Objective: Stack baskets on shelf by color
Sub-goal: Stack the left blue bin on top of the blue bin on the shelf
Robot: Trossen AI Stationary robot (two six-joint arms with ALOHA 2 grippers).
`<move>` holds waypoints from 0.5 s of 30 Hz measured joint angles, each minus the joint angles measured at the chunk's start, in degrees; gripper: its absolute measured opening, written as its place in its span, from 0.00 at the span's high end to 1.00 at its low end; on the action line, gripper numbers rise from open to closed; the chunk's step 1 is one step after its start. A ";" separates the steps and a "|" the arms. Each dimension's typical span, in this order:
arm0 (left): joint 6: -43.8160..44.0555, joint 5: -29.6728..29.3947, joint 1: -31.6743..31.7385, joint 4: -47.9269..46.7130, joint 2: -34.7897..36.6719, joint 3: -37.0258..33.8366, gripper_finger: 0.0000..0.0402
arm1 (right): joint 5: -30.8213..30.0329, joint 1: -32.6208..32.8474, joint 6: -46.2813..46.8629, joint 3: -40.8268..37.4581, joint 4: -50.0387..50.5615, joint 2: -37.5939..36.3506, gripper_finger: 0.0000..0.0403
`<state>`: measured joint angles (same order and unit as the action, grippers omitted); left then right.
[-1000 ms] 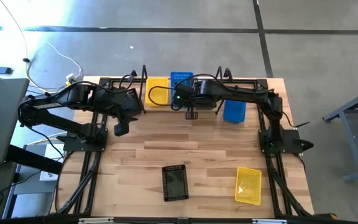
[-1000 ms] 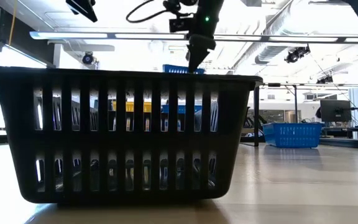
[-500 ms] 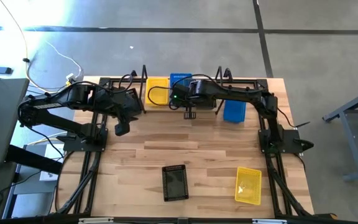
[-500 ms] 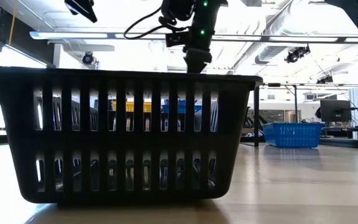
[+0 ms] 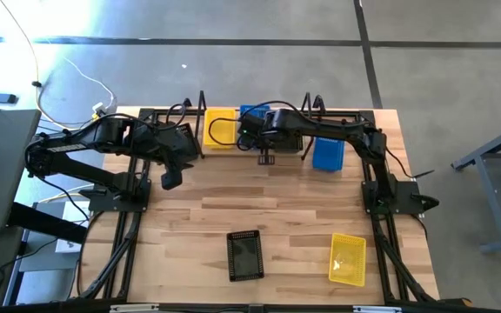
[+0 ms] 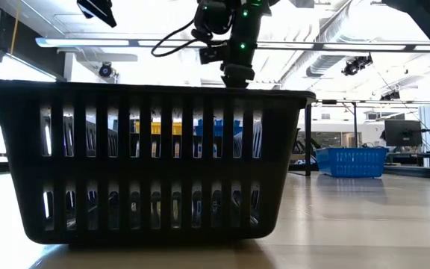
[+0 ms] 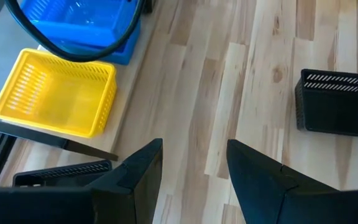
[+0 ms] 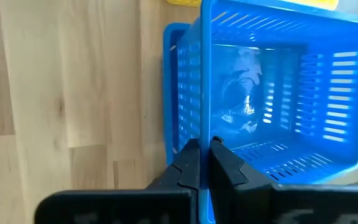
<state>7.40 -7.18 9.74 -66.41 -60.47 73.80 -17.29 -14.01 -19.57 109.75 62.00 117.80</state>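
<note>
My right gripper (image 8: pixel 204 163) is shut on a blue basket (image 8: pixel 272 93) at the table's far middle. It holds that basket over another blue basket (image 8: pixel 171 74). Next to them on the shelf (image 5: pixel 201 103) stands a yellow basket (image 5: pixel 220 129). In the low view the right gripper (image 6: pixel 236 75) shows just above the rim of a near black basket (image 6: pixel 148 161), which hides the held one. At the left my left gripper (image 7: pixel 194 167) hangs open above bare wood (image 5: pixel 170 179) and holds nothing. My right gripper pinches one side wall of the blue basket at its rim (image 8: pixel 202 140), one finger inside the basket and one outside. The fingers come slanting down from above. The basket hangs open side up over the other blue basket; whether the two touch, I cannot tell.
A third blue basket (image 5: pixel 327 154) stands on the table right of the shelf. A black basket (image 5: pixel 244 255) and a yellow basket (image 5: pixel 348 258) lie near the front edge. Bare wood lies between them and the shelf.
My right gripper has sunk with the blue basket and drifted slightly toward the table's left. In the low view the basket's blue rim has dropped out of sight behind the black basket.
</note>
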 joint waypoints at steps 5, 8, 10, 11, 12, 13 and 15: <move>0.59 -0.04 0.00 0.00 0.00 0.00 0.58 | -1.32 -0.57 0.00 0.00 -0.07 0.00 0.97; 1.47 -0.09 0.00 0.00 0.00 0.00 0.58 | -1.34 -0.92 0.54 0.00 -0.68 0.00 0.91; 1.67 -0.09 0.00 0.00 0.00 0.00 0.58 | -1.35 -1.01 0.82 0.00 -0.87 0.00 0.86; 1.97 -0.09 0.00 0.01 0.00 0.00 0.58 | -1.38 -1.01 1.04 0.00 -1.25 0.00 0.83; 2.28 -0.09 0.00 0.00 0.00 0.00 0.58 | -1.37 -1.01 1.07 0.00 -1.61 0.00 0.81; 2.72 -0.09 0.00 0.00 0.00 0.00 0.58 | -1.36 -1.01 1.03 0.00 -1.90 0.00 0.79; 3.16 -0.11 0.00 0.00 0.00 0.00 0.58 | -1.29 -0.99 0.87 0.00 -2.26 -0.01 0.77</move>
<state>10.55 -7.29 9.73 -66.41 -60.47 73.80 -18.58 -15.00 -18.70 109.75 59.74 117.79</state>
